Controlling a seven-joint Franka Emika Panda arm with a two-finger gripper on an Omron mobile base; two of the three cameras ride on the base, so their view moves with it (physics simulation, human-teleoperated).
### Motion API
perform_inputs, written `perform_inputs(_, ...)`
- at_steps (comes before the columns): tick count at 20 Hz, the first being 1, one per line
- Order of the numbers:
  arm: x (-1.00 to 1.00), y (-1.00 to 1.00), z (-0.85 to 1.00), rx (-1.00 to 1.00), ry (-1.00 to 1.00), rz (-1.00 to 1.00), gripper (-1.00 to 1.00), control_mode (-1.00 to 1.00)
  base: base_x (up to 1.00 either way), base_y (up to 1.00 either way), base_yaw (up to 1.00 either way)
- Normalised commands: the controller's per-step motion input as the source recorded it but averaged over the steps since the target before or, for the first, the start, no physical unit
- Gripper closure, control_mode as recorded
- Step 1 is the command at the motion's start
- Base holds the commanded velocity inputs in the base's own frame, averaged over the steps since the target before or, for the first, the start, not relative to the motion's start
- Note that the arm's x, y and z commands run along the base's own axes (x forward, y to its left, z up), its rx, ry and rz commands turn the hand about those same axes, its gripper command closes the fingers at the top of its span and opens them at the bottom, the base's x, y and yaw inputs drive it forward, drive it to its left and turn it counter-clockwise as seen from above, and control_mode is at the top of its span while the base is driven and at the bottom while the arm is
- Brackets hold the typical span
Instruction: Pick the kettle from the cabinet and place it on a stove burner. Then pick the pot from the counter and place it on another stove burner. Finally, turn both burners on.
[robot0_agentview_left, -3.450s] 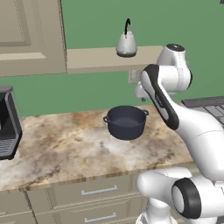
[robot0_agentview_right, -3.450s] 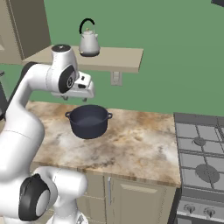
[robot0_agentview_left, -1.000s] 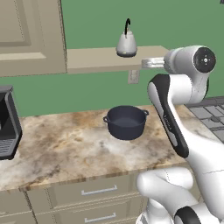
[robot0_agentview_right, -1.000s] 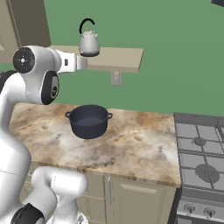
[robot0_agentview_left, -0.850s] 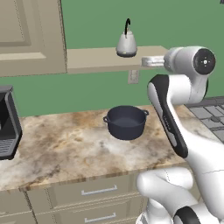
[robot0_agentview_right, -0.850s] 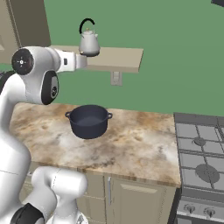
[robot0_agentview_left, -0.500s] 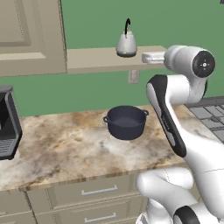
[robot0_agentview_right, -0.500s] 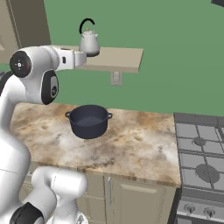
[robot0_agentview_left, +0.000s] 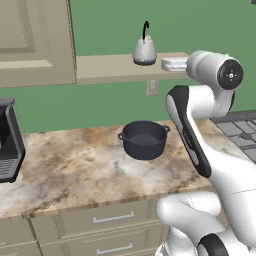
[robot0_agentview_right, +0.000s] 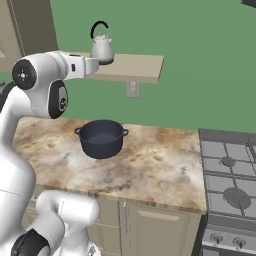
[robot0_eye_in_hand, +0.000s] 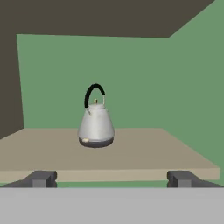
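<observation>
**Open gripper level with the shelf, kettle not yet touched**

The kettle (robot0_eye_in_hand: 96, 127) stands upright on the open shelf (robot0_agentview_left: 110, 67) of the cabinet (robot0_agentview_left: 32, 42), its black handle arching over the top. From the left base view it sits toward the right part of the board, with the cabinet door well off to its left.

The arm is raised to shelf height, and the gripper (robot0_eye_in_hand: 111, 178) is spread wide, holding nothing. In the hand view the two fingertips (robot0_eye_in_hand: 40, 178) rise far apart, one at either side, at the near edge of the shelf, with the kettle farther back on the board and between them in line of sight. They are apart from the kettle. In the left base view the hand is at the shelf's right end, just beside the kettle; I cannot tell from there how close it is in depth.

Below, the pot (robot0_agentview_left: 144, 140) sits upright on the counter (robot0_agentview_left: 65, 170), roughly under the kettle, its two loop handles out to the sides. It looks empty. A dark appliance (robot0_agentview_left: 9, 140) stands at the counter's far left. To the right of the counter is the range, its burners (robot0_agentview_right: 227, 162) under grey grates, with nothing on those I can see. Drawers (robot0_agentview_left: 112, 218) with metal handles run under the counter's front edge.
</observation>
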Motion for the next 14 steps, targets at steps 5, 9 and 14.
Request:
perform_inputs(5, 0.14, 0.06, 0.08, 0.0, 0.0, 0.0, -1.0, -1.0, 0.0, 0.0, 0.0)
perform_inputs(9, 0.13, 0.14, 0.13, 0.0, 0.0, -0.01, -1.0, -1.0, 0.0, 0.0, 0.0)
perform_inputs(14, 0.07, 0.12, 0.13, 0.0, 0.0, -0.02, -1.0, -1.0, 0.0, 0.0, 0.0)
